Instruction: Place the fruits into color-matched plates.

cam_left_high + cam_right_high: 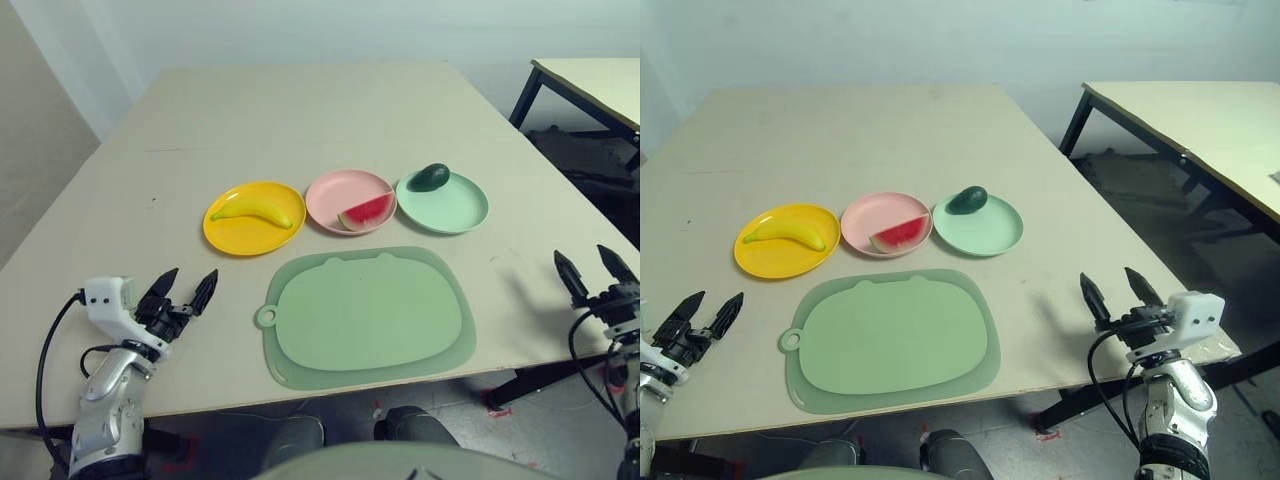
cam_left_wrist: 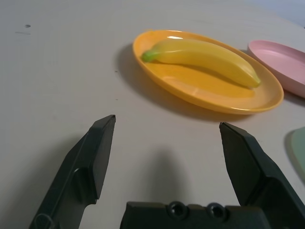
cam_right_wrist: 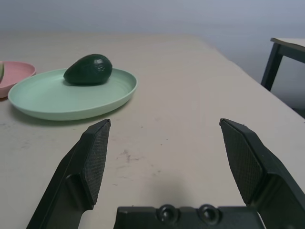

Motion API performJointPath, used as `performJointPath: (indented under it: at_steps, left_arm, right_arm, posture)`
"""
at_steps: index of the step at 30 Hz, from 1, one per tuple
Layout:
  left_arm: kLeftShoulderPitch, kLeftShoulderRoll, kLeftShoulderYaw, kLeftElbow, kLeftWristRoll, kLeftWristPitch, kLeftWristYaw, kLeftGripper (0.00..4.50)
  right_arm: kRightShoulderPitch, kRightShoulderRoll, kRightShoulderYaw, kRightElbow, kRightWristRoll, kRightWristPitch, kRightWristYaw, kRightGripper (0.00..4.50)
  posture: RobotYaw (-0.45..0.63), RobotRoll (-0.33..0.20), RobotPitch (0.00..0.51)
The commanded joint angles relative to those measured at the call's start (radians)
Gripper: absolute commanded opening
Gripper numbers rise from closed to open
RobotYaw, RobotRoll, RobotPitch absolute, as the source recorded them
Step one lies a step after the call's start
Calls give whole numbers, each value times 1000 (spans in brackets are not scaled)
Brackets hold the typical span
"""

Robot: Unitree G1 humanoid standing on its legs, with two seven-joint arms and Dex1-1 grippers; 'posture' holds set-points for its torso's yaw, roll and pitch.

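Three plates stand in a row mid-table. A yellow banana [image 1: 252,210] lies in the yellow-orange plate [image 1: 226,237]. The pink plate [image 1: 336,190] holds a red watermelon wedge [image 1: 365,212]. A dark green avocado [image 1: 429,177] rests at the far edge of the mint green plate [image 1: 455,208]. My left gripper [image 1: 183,289] is open and empty near the front left of the table, short of the yellow-orange plate [image 2: 214,93]. Near the table's front right edge, my right gripper [image 1: 1119,293] is open and empty, with the avocado [image 3: 88,69] some way ahead of it.
A large pale green mat [image 1: 368,317] with a ring tab lies at the front centre, just before the plates. A second table [image 1: 1200,125] stands off to the right across a gap. The far half of my table is bare.
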Motion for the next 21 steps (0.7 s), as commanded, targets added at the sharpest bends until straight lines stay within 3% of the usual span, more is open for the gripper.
performJointPath:
  at_steps: [1,9,21]
  left_arm:
    - [15,23,23,31,10,-10,13,4449]
    - [-18,92,46,109,24,-40,22,4449]
    - [-118,152,24,176,50,-44,21,4449]
  right_arm:
    - [-4,19,35,9,-19,-13,54,4500]
    - [28,47,75,-30,-20,3,114,4500]
    - [49,44,23,13,4,-20,57,4500]
  posture:
    - [95,0,0]
    - [123,0,0]
    - [94,0,0]
